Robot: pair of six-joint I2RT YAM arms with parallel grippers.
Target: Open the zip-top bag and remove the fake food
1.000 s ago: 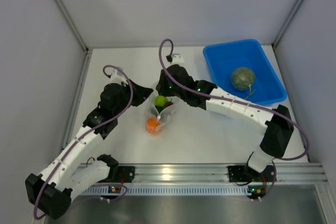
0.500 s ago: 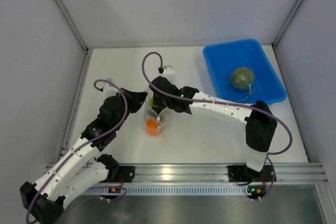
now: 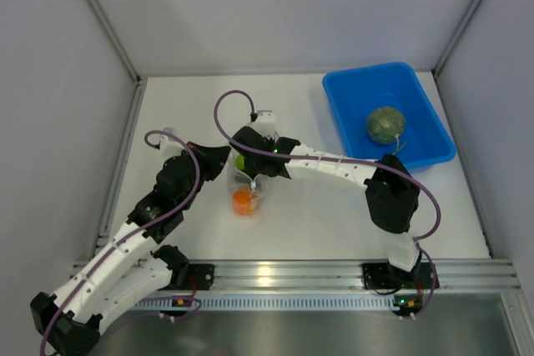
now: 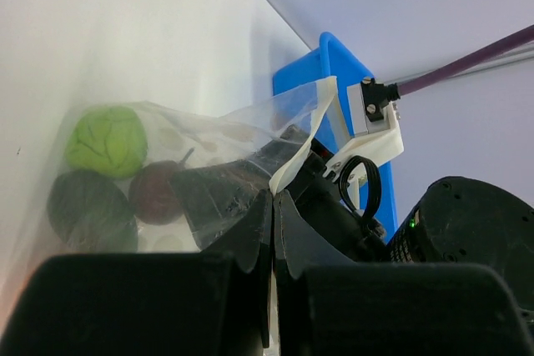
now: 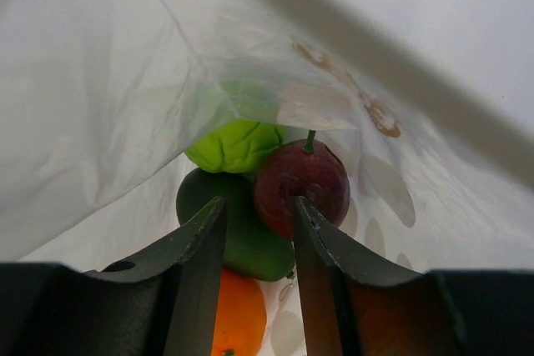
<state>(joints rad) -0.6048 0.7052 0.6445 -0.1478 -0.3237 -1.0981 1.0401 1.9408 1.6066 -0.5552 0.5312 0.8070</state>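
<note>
Lying mid-table, zip-top bag [image 3: 253, 184]: limp, slippery film, best taken at the rim, where left gripper [image 4: 273, 196] pinches it. Right gripper [image 5: 259, 204], jaws parted and apparently empty, sits inside facing light, hard fake food [image 5: 300, 185].

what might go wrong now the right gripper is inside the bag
The left gripper pinches only a thin edge of the zip-top bag; a tug could slip it free. The right gripper is open just short of the round dark red fruit; closing might push it deeper or catch film.
</note>
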